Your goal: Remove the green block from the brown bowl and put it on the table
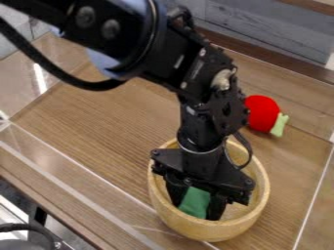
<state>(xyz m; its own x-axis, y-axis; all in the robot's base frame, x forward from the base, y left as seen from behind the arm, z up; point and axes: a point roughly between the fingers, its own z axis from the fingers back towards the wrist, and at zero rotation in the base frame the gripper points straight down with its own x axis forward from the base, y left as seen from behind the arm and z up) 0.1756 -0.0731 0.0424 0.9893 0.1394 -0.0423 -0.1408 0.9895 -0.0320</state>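
My pincer (200, 198) points down into the brown bowl (251, 217), its fingertips below the level of the rim, and it is closed about the green block (194, 203). Whether the block bears on the bowl's floor or sits a little off it, I cannot tell; my own dark fingers cover much of it. What I can see of the block is a plain green piece between my fingertips, tilted, inside the bowl and nearer the camera than the bulk of my wrist. The bowl's light tan wall rings my fingertips on every side I can make out, and its thick rim shows widest to the right of them and on the camera side; my black body hides most of the far part. Beneath the bowl lies the table (98, 122), brown wood grain with darker streaks, spreading out to the left of my pincer and beyond it. Past the bowl, up and to the right of my pincer in the view, a red ball (264, 114) rests on the table, apart from me, with a small pale green piece (279, 125) on its near right side. Farther out to the left of my pincer, a clear low wall (78, 161) runs slantwise along the table. Farthest beyond me stands a grey wood-grained panel (280, 34) behind the table's far edge. At the lower left, outside the clear wall, a black cable (29, 228) curves.
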